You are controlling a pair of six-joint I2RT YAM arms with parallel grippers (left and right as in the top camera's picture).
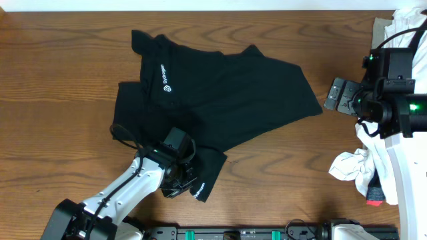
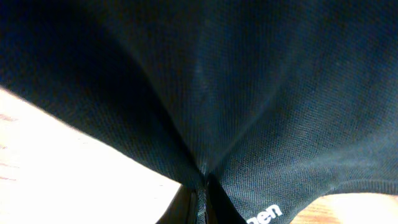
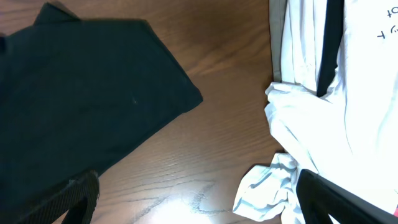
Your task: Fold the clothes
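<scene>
Clothes hang pinched at their near corner in the closed left gripper. They lie lengthwise across the table, far end just beside the wide-open, empty right gripper.

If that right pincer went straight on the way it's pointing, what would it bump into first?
Probably the bare wooden table, just beside the black garment corner; depth is hard to judge.

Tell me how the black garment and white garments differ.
The black garment lies spread centrally; the white garments sit bunched at the right edge. The left gripper is shut on the black garment's corner; the open right gripper holds none of the white garments. Both are soft cloth on the table.
</scene>
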